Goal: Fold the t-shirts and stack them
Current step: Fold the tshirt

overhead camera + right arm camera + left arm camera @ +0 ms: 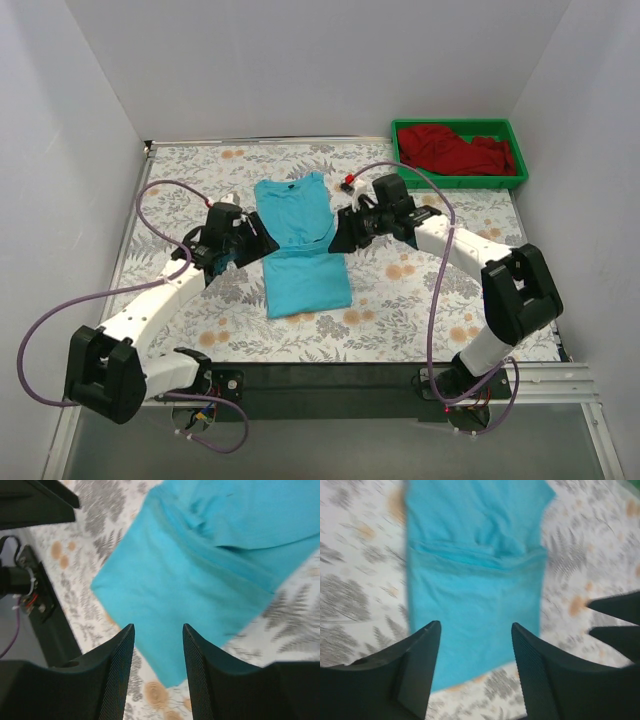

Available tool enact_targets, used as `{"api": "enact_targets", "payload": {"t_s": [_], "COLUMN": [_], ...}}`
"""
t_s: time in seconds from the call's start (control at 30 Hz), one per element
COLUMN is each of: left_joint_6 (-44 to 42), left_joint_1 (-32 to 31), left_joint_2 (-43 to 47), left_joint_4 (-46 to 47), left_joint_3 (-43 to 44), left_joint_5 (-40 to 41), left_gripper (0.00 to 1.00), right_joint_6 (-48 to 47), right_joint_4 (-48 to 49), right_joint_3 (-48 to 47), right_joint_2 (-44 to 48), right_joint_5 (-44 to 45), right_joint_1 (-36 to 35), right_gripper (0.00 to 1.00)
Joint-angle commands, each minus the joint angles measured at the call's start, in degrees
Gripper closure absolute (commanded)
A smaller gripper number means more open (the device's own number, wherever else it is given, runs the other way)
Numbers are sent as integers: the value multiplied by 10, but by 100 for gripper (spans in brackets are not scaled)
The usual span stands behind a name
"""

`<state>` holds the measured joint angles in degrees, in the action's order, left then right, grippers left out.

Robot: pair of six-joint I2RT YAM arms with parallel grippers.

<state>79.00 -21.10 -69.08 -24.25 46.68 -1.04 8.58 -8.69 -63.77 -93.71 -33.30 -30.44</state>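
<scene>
The turquoise-blue t-shirt point(300, 250) lies flat mid-table as a narrow strip, its sides folded in and a crease running across its middle. It fills the left wrist view point(475, 570) and the right wrist view point(200, 565). My left gripper point(260, 243) hovers at the shirt's left edge, open and holding nothing point(476, 630). At the shirt's right edge my right gripper point(339, 234) is open too, with only cloth showing below its gap point(158, 630). The dark red t-shirt point(455, 150) lies crumpled in the green tray point(520, 180).
The green tray stands at the back right corner of the flower-patterned table point(420, 300). White walls close in the left, back and right sides. A purple cable point(150, 210) loops beside the left arm. The right gripper's fingers point(620, 625) show at the edge of the left wrist view.
</scene>
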Motion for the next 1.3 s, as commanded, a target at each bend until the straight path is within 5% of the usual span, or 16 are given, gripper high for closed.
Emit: {"api": "enact_targets", "payload": {"t_s": [0.0,0.2,0.43,1.03,1.27], "left_joint_6": [47,80,93,105,108], "left_joint_1": [-47,-82,-18,12,12], "left_joint_2": [15,10,-16,-2,-8], "left_joint_4": [-41,-21,-40,-63,-61], "left_joint_3": [-42,-106,-169,-198,-201], "left_joint_5": [-115,-125,-119,-94,-86], "left_gripper": [50,79,93,94,97], "right_joint_6": [42,39,24,39,-1], "right_joint_4": [35,60,60,48,28], "right_joint_3": [50,71,68,-37,7], "right_joint_2": [9,-30,-73,-202,-241], "right_joint_5": [-61,-98,-123,-200,-208], "right_joint_1": [-50,-117,-134,-187,-163], "right_gripper": [57,60,63,66,80]}}
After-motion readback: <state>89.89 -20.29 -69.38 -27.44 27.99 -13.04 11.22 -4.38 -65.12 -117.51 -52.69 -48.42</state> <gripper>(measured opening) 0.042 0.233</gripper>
